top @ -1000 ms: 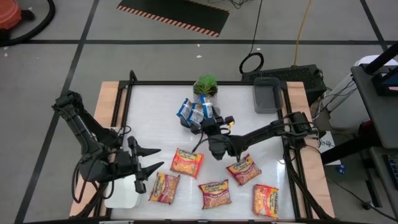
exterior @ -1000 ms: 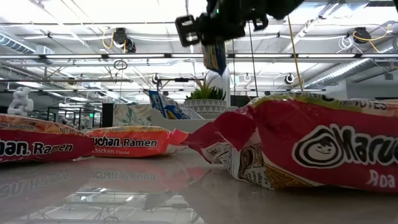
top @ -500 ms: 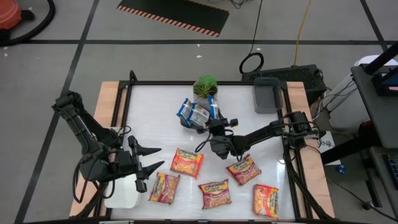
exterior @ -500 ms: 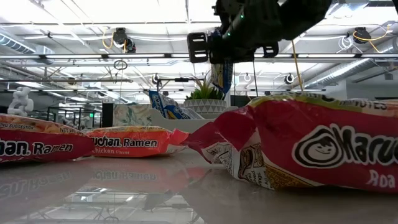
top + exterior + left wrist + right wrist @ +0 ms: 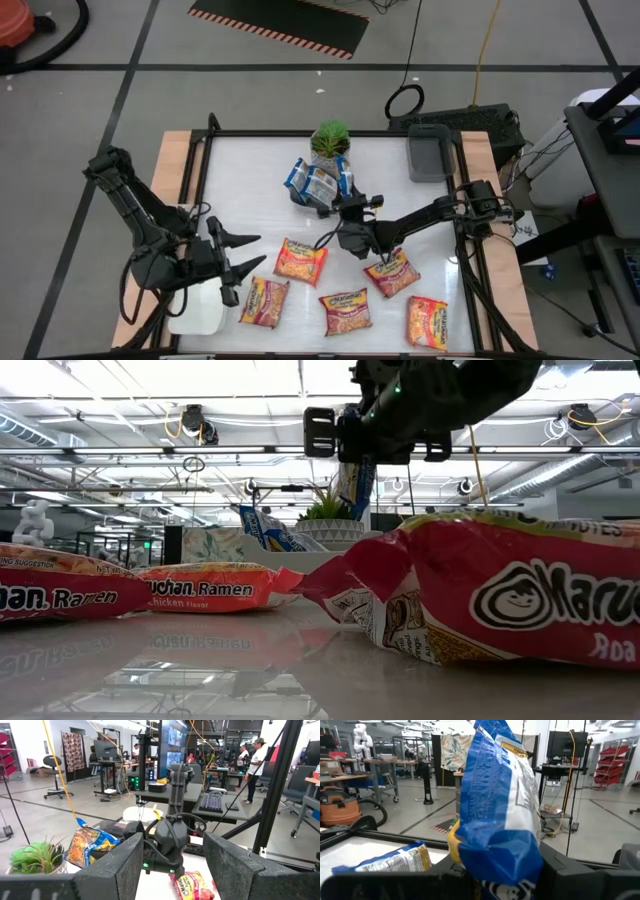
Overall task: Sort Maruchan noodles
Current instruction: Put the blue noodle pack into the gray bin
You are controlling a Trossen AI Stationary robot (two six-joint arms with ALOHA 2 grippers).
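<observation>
Blue noodle packet stands upright in my right hand's grip, beside the blue pile at upper centre; left hand open.

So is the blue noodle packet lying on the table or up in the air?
Up in the air. The right gripper is shut on the blue packet, which hangs clear above the table.
</observation>
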